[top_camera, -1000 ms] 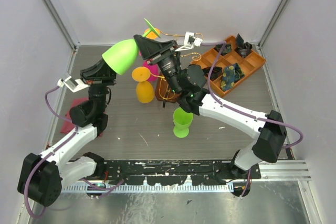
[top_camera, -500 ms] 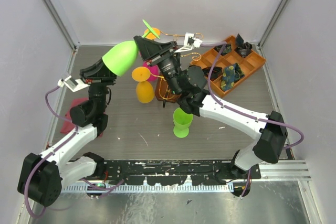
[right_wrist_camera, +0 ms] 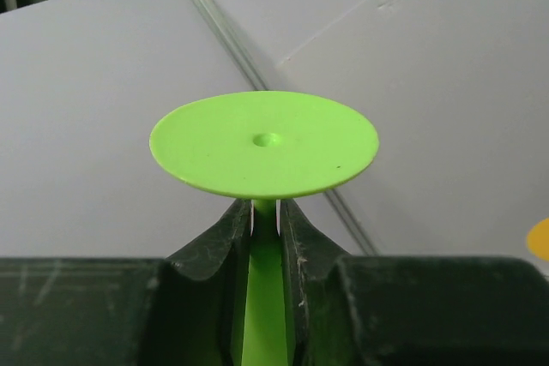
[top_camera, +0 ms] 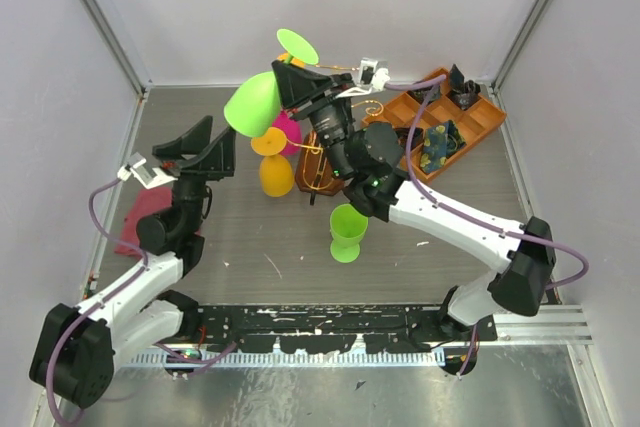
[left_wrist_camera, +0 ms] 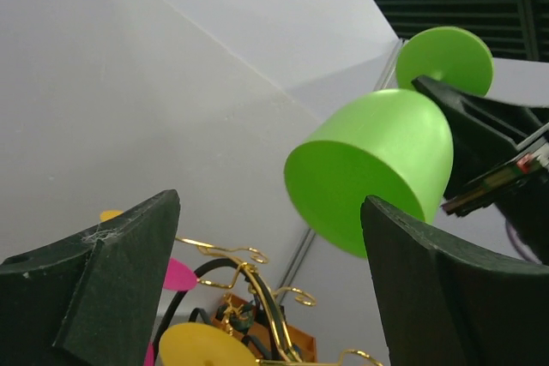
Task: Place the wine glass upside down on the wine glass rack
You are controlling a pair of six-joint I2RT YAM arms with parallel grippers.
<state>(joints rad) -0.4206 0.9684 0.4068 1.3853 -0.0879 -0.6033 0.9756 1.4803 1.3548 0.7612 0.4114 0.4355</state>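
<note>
The lime-green wine glass [top_camera: 252,104] hangs tilted in the air above the table's back, bowl down-left and foot disc up. My right gripper [top_camera: 290,82] is shut on its thin stem just under the foot; the right wrist view shows the stem [right_wrist_camera: 264,220] pinched between both fingers below the disc [right_wrist_camera: 264,143]. My left gripper [top_camera: 212,142] stands wide open below and left of the bowl, apart from it. In the left wrist view the bowl [left_wrist_camera: 377,165] floats above the open left gripper [left_wrist_camera: 268,212]. The gold wire wine glass rack [top_camera: 318,169] stands under the right arm, its scroll arms [left_wrist_camera: 257,289] showing.
A yellow glass [top_camera: 273,162] and a pink one [top_camera: 290,132] sit upside down by the rack. Another green glass [top_camera: 347,232] stands upright on the table in front. An orange compartment tray [top_camera: 470,125] lies at the back right, a pink cloth [top_camera: 133,232] at the left wall.
My left gripper opened, let go of the green bowl and moved slightly down-right. The right gripper lifted the glass by its stem and swung it to the right, foot higher.
</note>
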